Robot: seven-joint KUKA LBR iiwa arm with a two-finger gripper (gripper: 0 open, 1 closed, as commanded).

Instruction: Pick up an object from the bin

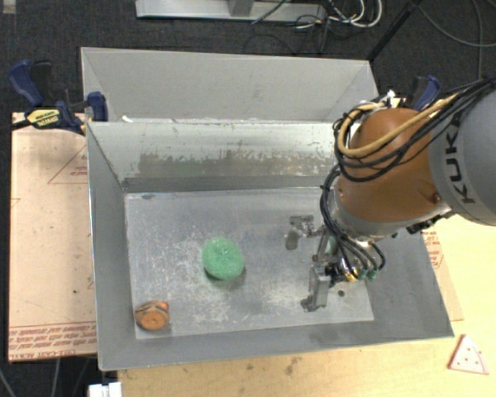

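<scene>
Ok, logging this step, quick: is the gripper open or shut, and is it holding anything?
Gripper: open, nothing between its fingers; the green round disc lies apart from it.

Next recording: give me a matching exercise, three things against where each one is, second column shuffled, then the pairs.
1 green round disc
2 small orange-brown piece
3 gripper

A right part of the bin, fingers open over bare floor
B near the view's lower-left corner of the bin
C middle of the bin floor

Pairs: 1-C, 2-B, 3-A
</scene>
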